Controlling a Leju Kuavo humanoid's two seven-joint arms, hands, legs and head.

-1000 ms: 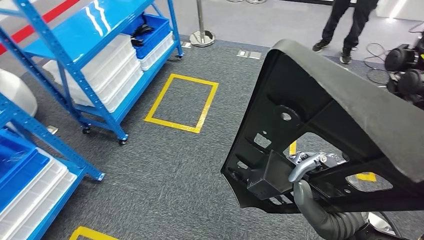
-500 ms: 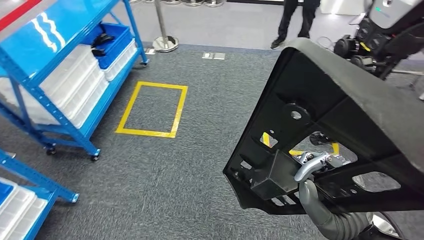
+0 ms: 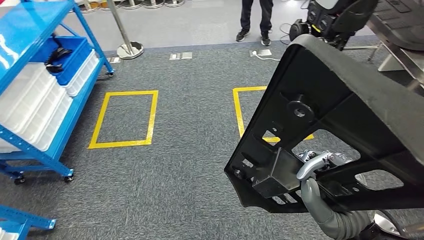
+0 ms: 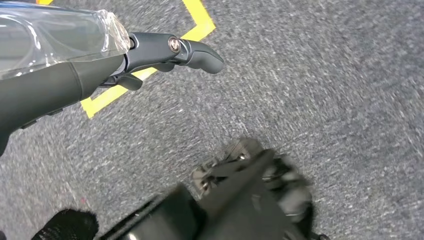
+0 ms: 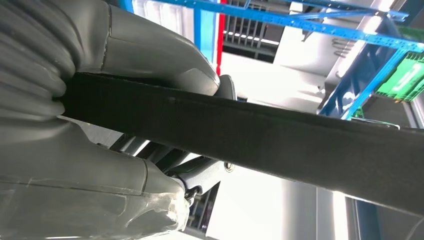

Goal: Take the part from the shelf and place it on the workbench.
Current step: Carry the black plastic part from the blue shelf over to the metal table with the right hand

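— What has the right hand [image 3: 316, 167] got?

— Its fingers are wrapped through an opening in the large black moulded panel with cut-outs and a felt-like back [image 3: 320, 120], and it holds that part up in the air, tilted, over the grey carpet floor [image 3: 180, 165]. From the wrist you can see the thick grey thumb [image 5: 150, 55] pressed on one face of the panel's dark edge [image 5: 280, 135] and the fingers closed against the other face.

— And the left hand [image 4: 165, 50]?

— Hanging over the carpet with nothing in it, fingers loosely extended.

— Where is the part relative to everything else?

— Well apart from the blue metal shelf rack with white and blue bins [image 3: 45, 85] on the left. Two yellow tape rectangles [image 3: 125, 120] are marked on the carpet; the panel covers part of the right-hand one. Beyond them a person's legs [image 3: 255, 20] stand well to the right of a steel stanchion post [image 3: 122, 35].
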